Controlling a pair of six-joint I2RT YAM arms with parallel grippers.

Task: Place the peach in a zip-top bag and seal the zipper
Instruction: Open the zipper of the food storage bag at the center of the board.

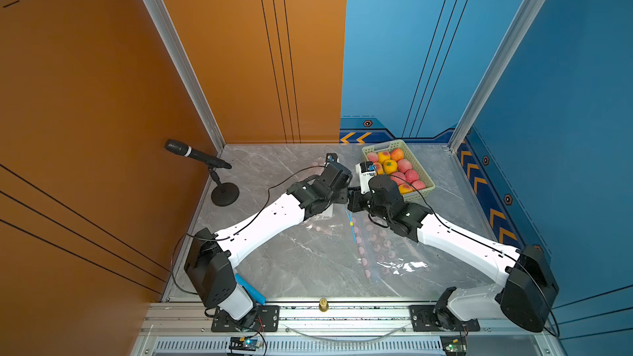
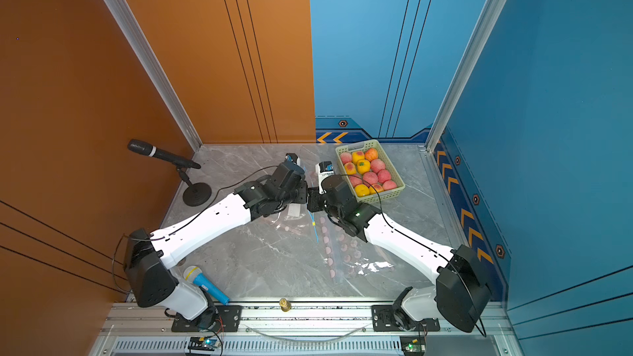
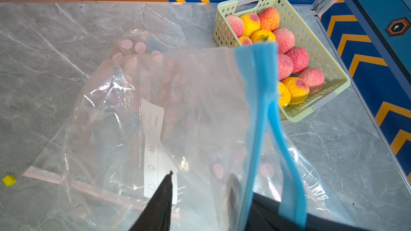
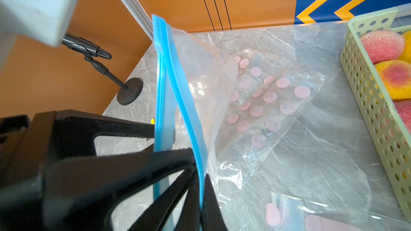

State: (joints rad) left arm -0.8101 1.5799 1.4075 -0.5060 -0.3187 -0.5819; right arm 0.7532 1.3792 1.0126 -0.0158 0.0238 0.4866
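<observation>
I see the bag (image 3: 200, 107) lifted off the table (image 3: 44, 63) near mid-table, hanging crumpled from its top edge. It is clear plastic with a blue zipper (image 3: 255, 107) and a white label (image 3: 153, 152) printed "Date:". In the left wrist view the two zipper strips part lower down, so the mouth stands partly open; the right wrist view shows the same split (image 4: 165, 85). In a top view a thin blue line (image 1: 350, 226) of it shows, with the white label and some glossy clear plastic. The peaches (image 3: 284, 41), wrinkled, pink or yellow-orange, lie heaped in the basket (image 3: 320, 58) at the far right (image 2: 376, 165).
</observation>
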